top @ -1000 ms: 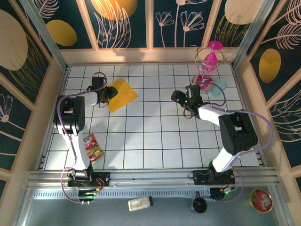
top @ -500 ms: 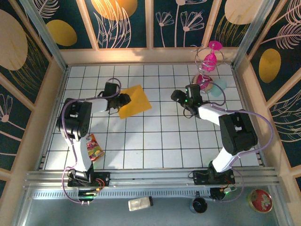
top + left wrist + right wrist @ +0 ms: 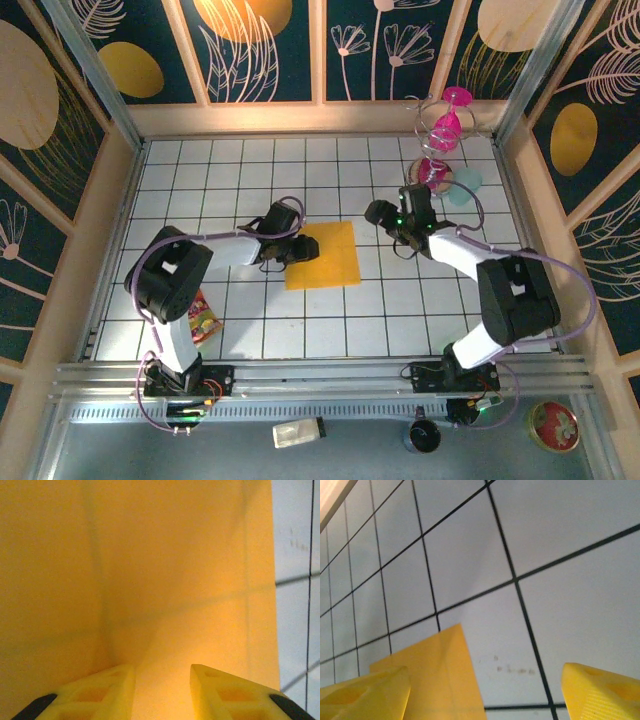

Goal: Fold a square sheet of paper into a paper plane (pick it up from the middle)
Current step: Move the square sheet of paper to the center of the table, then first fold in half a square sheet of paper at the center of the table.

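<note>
The square sheet of paper [image 3: 325, 257] lies flat and orange-yellow on the tiles near the middle of the table. My left gripper [image 3: 297, 248] is at its left edge, part open on the sheet. In the left wrist view the paper [image 3: 165, 570] lies flat beneath the yellow fingers [image 3: 107, 690] of that gripper [image 3: 162, 675]. My right gripper [image 3: 373, 212] hovers just beyond the sheet's far right corner, open. Its wrist view has that corner of the paper [image 3: 437, 675] beside the left finger, with bare tile in the gripper's gap [image 3: 484, 677].
A red-yellow snack packet [image 3: 201, 316] lies near the left arm's base. A pink spiral stand [image 3: 445, 128] and a teal piece [image 3: 464, 185] sit at the back right, close behind the right arm. Wooden walls [image 3: 110, 200] frame the tiled floor.
My left gripper has dragged the sheet from the back left toward the middle, and the sheet has turned square to the tiles. The right gripper has shifted slightly and its jaws have narrowed a little.
</note>
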